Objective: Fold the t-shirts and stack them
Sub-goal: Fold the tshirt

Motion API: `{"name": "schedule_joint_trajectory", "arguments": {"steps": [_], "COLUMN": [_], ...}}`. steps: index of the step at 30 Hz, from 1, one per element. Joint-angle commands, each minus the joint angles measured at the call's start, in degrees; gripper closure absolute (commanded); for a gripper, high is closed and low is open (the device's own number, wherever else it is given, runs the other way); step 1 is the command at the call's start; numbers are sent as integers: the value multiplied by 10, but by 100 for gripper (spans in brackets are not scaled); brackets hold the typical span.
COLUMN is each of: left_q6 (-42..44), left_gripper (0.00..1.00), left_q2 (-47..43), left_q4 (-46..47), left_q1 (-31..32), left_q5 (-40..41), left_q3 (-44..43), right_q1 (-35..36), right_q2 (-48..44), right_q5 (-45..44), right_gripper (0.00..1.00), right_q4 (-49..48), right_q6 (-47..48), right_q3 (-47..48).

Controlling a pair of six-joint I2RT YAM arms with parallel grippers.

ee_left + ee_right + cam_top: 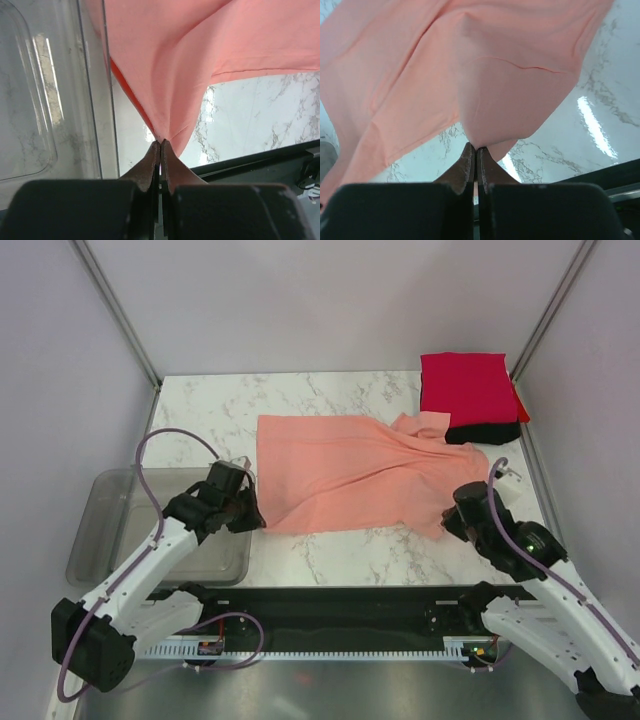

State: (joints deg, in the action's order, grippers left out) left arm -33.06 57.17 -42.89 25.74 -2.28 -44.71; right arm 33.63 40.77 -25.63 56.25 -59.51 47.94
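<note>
Salmon-pink t-shirt (350, 475) — near-left corner in closed left hand (160, 144), near-right corner in closed right hand (476, 148).

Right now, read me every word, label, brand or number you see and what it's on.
No text can be read.
The salmon-pink t-shirt, the red t-shirt, the black t-shirt and the grey plastic tub show no print.
The small tags on the base rail are too small to read.

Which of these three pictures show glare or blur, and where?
Top external view: even light, sharp, little glare. Left wrist view: bright streaks on the plastic tub and the marble table. Right wrist view: a glare streak on the table; the right gripper looks soft up close.
</note>
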Motion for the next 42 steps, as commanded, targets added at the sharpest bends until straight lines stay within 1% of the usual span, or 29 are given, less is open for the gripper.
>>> {"name": "schedule_joint_trajectory", "arguments": {"steps": [1,4,6,9,11,16,19,20,25,26,29,30,31,33,34,36,38,40,42], "left_q6": [-18,-47,-64,-71,-72,-75,-80,-80,-68,-65,-55,-54,-49,-43,-39,-33,-22,-11,-4], "left_gripper": [98,98,98,98,98,98,98,98,98,98,98,98,98,98,98,98,98,98,98], "left_q2": [-36,-86,-123,-156,-164,-167,-167,-164,-118,-96,-59,-32,-21,7,31,51,85,120,143], "left_q4": [17,-4,-38,-84,-98,-113,-113,-113,-112,-113,-112,-110,-109,-110,-108,-105,-103,-98,-88], "left_q1": [11,12,12,12,12,12,12,12,12,12,11,11,9,4,-6,-14,-29,-45,-56], "left_q5": [-39,-54,-49,-40,-37,-56,-50,-46,-14,-8,20,21,40,50,55,61,69,71,61], "left_q3": [16,22,15,-5,-11,1,5,5,-14,-19,-42,-59,-67,-93,-101,-123,-137,-155,-167], "right_q1": [1,2,2,2,1,2,2,2,2,2,2,2,2,1,0,1,-7,-22,-54], "right_q2": [-31,-71,-89,-106,-110,-112,-119,-121,-90,-84,-43,-30,1,32,67,117,149,191,224], "right_q5": [-67,-91,-97,-109,-121,-115,-88,-80,-51,-33,-27,-33,-42,-51,-67,-79,-95,-87,-69], "right_gripper": [100,100,100,100,100,100,100,100,100,100,100,100,100,100,100,100,100,100,100], "right_q4": [119,172,195,229,250,251,221,196,134,99,55,48,44,27,24,11,-5,-19,-49], "right_q6": [-16,-24,-25,-25,-24,-7,17,25,59,82,107,121,126,154,161,191,207,239,264], "right_q3": [38,67,91,131,162,167,139,125,102,93,87,88,97,109,117,139,158,168,175]}}
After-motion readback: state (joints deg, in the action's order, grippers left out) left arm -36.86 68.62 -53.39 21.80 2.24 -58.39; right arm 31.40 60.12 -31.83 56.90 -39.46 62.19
